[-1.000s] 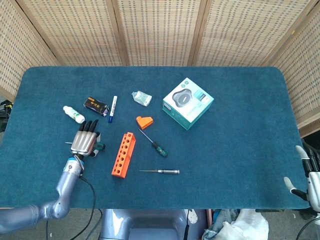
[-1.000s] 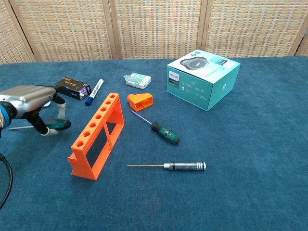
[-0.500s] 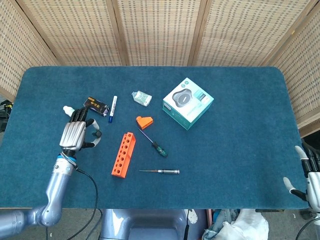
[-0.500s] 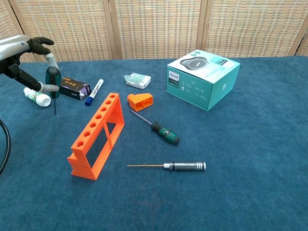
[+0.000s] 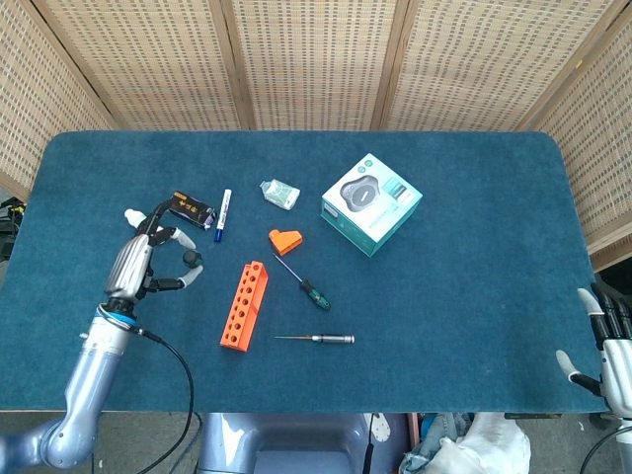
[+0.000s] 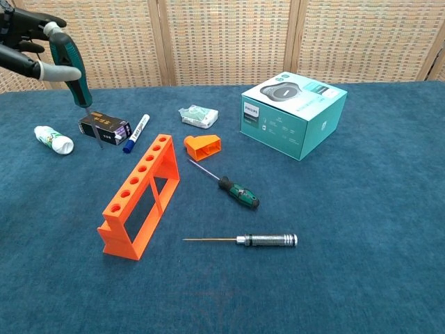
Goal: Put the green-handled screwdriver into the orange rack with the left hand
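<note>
My left hand (image 5: 138,265) is raised above the table's left side and grips a green-handled screwdriver (image 6: 71,64). The tool hangs nearly upright, tilted a little, with its thin shaft pointing down over the black box. In the chest view the left hand (image 6: 26,36) sits at the top left corner, partly cut off. The orange rack (image 5: 244,306) (image 6: 139,198) stands on the cloth to the right of and below that hand, its row of holes facing up. My right hand (image 5: 610,348) hangs off the table's near right corner, holding nothing, its fingers apart.
A second screwdriver with a green-black handle (image 6: 240,193) lies right of the rack, a silver-handled one (image 6: 268,241) nearer the front. Behind are a small orange block (image 6: 202,147), marker (image 6: 136,133), black box (image 6: 104,126), white bottle (image 6: 53,139), white packet (image 6: 198,115) and teal box (image 6: 294,113).
My left hand has lifted the green-handled screwdriver off the cloth and risen high, turning it from lying flat to hanging tip down. The right hand has barely moved.
</note>
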### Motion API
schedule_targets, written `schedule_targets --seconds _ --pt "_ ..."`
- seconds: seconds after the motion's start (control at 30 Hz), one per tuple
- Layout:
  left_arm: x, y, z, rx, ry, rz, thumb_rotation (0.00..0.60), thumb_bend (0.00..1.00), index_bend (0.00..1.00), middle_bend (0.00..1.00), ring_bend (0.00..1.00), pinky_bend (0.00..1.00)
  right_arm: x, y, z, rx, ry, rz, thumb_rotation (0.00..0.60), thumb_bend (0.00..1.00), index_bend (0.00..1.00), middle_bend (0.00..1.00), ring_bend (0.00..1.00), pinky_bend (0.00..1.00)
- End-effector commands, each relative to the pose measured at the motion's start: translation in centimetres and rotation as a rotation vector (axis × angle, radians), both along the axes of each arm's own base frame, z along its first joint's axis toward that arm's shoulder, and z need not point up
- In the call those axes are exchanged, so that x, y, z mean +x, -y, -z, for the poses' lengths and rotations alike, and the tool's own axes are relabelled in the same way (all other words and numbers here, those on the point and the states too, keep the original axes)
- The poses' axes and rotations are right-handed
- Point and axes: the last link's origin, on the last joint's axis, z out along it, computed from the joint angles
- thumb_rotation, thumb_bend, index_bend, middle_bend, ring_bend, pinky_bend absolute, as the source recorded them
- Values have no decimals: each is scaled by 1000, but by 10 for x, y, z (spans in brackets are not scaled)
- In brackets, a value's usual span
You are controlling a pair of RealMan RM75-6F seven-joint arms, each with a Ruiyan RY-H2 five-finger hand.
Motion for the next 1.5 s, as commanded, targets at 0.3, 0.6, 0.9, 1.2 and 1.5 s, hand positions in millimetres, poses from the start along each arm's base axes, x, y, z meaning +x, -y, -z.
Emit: schedule_targets --seconds 0.3,0.6,0.9,1.2,1.5 --pt "27 7 0 -82 98 47 600 321 623 52 0 0 -1 0 -1 -1 3 0 600 258 0 0 0 0" --pt "45 5 8 -109 138 74 600 320 626 56 0 0 -1 0 -1 -2 5 1 600 258 0 0 0 0" --pt "63 4 16 -155 224 71 600 321 631 59 0 0 -2 0 -2 -5 9 1 600 258 0 0 0 0" --pt "68 7 16 -162 244 69 600 321 643 61 0 0 -2 0 -2 -6 11 0 600 258 0 0 0 0" --pt "58 7 12 -165 231 43 600 320 649 61 0 0 0 0 -1 -1 6 -3 600 258 0 0 0 0"
